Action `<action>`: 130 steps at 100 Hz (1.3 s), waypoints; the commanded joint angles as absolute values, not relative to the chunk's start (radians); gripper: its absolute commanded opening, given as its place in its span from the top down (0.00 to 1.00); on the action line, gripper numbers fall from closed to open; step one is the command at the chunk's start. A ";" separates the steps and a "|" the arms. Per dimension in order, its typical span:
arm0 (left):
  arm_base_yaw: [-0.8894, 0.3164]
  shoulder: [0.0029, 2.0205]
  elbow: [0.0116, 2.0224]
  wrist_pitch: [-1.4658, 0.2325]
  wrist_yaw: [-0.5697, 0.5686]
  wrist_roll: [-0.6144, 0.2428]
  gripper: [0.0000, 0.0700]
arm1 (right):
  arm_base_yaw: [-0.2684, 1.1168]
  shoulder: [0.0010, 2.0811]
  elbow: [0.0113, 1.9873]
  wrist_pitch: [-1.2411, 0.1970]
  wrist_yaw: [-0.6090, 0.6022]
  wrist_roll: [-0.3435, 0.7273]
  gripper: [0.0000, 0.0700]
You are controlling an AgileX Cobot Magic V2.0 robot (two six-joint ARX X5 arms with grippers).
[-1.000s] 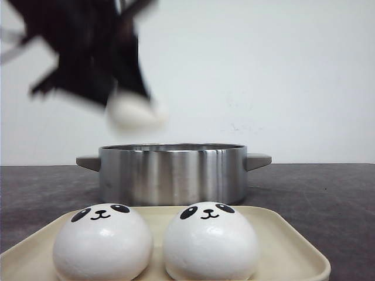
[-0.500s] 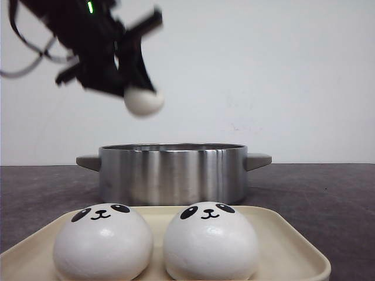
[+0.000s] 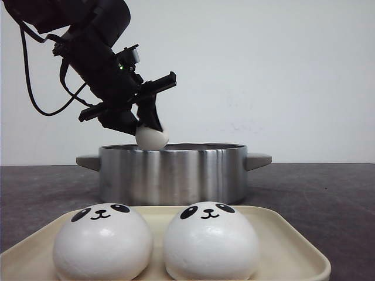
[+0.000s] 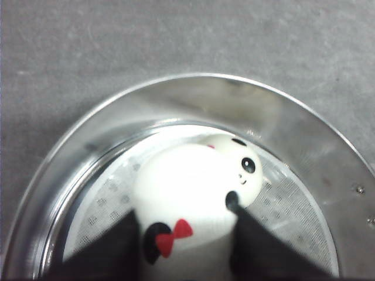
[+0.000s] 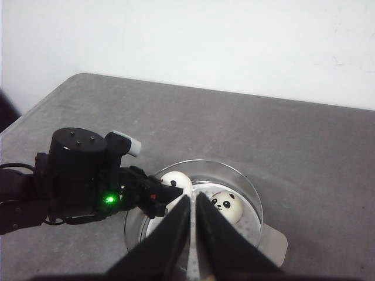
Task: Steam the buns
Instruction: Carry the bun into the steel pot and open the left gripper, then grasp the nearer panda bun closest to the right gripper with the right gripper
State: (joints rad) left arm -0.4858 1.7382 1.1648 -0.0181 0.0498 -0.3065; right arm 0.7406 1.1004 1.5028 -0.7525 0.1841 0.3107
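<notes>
My left gripper (image 3: 149, 130) is shut on a white bun (image 3: 152, 138) and holds it just above the rim of the steel pot (image 3: 176, 172), on the pot's left side. In the left wrist view the held bun (image 4: 187, 181) sits between the black fingers (image 4: 252, 246) over the pot's perforated white liner (image 4: 108, 202); it has a red bow mark. A second panda-faced bun (image 5: 225, 205) lies inside the pot beside it. Two more panda buns (image 3: 102, 240) (image 3: 211, 240) sit side by side on the cream tray (image 3: 287, 237) in front. My right gripper (image 5: 193, 198) is shut and empty, high above the pot.
The pot has two grey side handles (image 3: 258, 160) and stands on a dark grey table (image 3: 316, 193) in front of a white wall. The left arm's black cable (image 3: 35, 88) hangs at the upper left.
My left gripper has moved across with the bun, at about the same height, to just over the pot's rim. The buns on the tray have not moved.
</notes>
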 commanded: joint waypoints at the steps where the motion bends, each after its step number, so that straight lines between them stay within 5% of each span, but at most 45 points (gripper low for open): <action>1: -0.490 1.753 1.188 -0.007 0.050 -0.304 0.36 | 0.751 1.111 1.520 -0.750 0.185 0.305 0.99; 12: -0.488 1.753 1.188 -0.016 0.052 -0.303 0.27 | 0.751 1.111 1.518 -0.766 0.185 0.303 0.99; 53: -0.488 1.655 1.251 -0.213 0.063 -0.311 0.27 | 0.758 1.181 1.376 -0.892 0.176 0.310 0.99; 84: -0.492 1.353 1.251 -0.416 0.059 -0.301 0.27 | 0.863 1.187 1.018 -0.767 0.028 0.542 0.98; 89: -0.493 1.308 1.251 -0.450 0.060 -0.299 0.27 | 0.889 1.197 0.977 -0.744 0.005 0.589 0.93; 99: -0.493 1.230 1.251 -0.498 0.060 -0.295 0.27 | 0.927 1.222 0.937 -0.729 -0.017 0.635 0.57; 104: -0.493 1.199 1.251 -0.511 0.060 -0.295 0.27 | 0.942 1.240 0.935 -0.729 -0.031 0.643 0.46; 130: -0.493 1.063 1.251 -0.563 0.059 -0.296 0.27 | 0.980 1.362 0.935 -0.682 -0.132 0.675 0.45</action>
State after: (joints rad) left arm -0.4870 1.0721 1.2312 -0.5617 0.0586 -0.3058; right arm 0.9665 1.3216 0.9237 -0.6857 -0.1299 0.6476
